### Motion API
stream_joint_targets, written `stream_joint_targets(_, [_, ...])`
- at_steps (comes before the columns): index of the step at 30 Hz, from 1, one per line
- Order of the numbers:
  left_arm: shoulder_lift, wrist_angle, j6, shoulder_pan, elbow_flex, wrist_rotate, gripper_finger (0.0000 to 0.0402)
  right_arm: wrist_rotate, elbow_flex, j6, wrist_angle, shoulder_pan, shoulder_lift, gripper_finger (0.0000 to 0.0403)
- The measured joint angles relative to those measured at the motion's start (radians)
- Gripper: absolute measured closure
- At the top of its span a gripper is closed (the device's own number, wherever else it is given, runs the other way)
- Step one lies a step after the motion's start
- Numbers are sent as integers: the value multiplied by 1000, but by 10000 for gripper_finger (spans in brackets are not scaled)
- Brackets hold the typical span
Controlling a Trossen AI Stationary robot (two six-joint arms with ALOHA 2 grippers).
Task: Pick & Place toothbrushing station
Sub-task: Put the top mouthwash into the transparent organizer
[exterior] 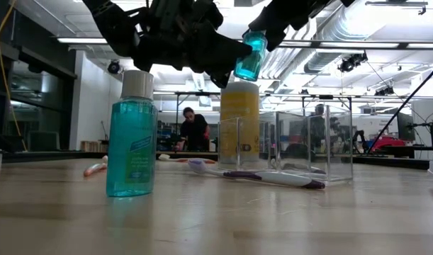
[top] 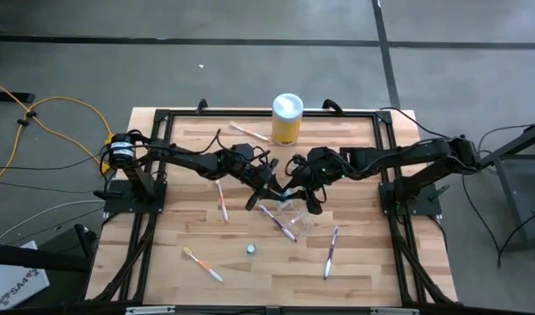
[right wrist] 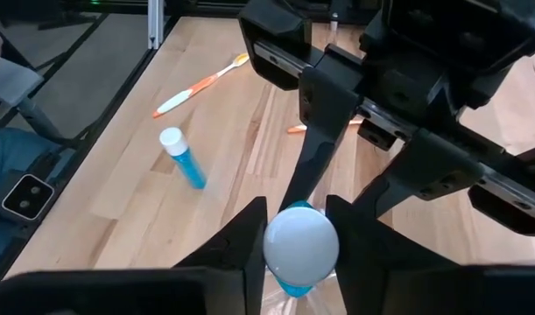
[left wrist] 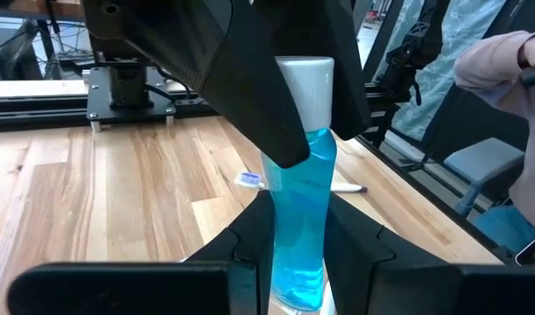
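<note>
**Blue tube in the air, cup is next**

- Right gripper (right wrist: 300, 220): jaws closed on the blue tube (exterior: 250, 55) just under its white cap. The tube hangs upright, well off the table (top: 381, 262).
- Left gripper (left wrist: 299, 254) sits at the tube's lower end, right up against the right gripper. Can't tell whether it is gripping too or only flanking.
- Clear cup (exterior: 308, 145) stands on the table near the tube, which doesn't look centred over it.
- A purple toothbrush (exterior: 262, 177) lies against the cup's base.
- A second blue tube (exterior: 131, 145) stands apart, nearer the front edge.

My read: this is either a handover or the carry to the cup.

- Only one arm should hold the tube before anything moves, or the two will twist it.
- Centre over the cup opening and keep the tube vertical.
- Lower until the base is inside the walls, then open.
- The cup looks light, so a wall nudge could tip it.
</note>
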Motion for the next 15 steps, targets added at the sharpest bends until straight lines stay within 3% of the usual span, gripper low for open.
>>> stream_joint_targets(15, [0,0,-2,0,-1,-5,330,-4,2,-23,-14,0,0,314])
